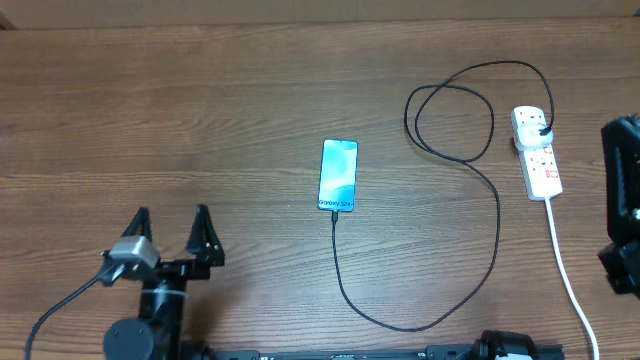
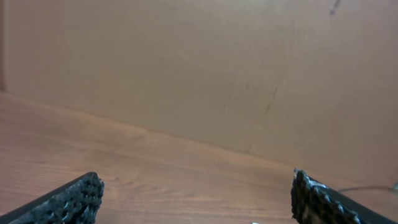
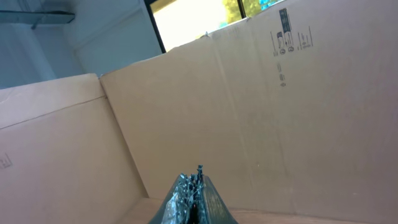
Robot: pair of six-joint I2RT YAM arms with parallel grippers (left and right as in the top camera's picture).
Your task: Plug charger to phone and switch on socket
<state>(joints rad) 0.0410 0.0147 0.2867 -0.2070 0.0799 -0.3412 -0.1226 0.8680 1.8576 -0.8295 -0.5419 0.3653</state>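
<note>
Phone (image 1: 338, 175) glowed teal, charger (image 1: 498, 215) tip at its near end. Left claw (image 1: 171, 212) wide open, empty; right claw (image 3: 194, 177) closed, cropped overhead.

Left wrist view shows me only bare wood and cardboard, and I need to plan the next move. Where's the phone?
Observer: The phone lies flat on the table, screen lit, ahead and to the right of the left gripper.
Operator: Is the charger at it?
Observer: The charger cable's tip meets the phone's near end; whether it's seated, I can't tell.
Operator: And the right arm?
Observer: The right gripper has its fingers pressed together, holding nothing.
</note>
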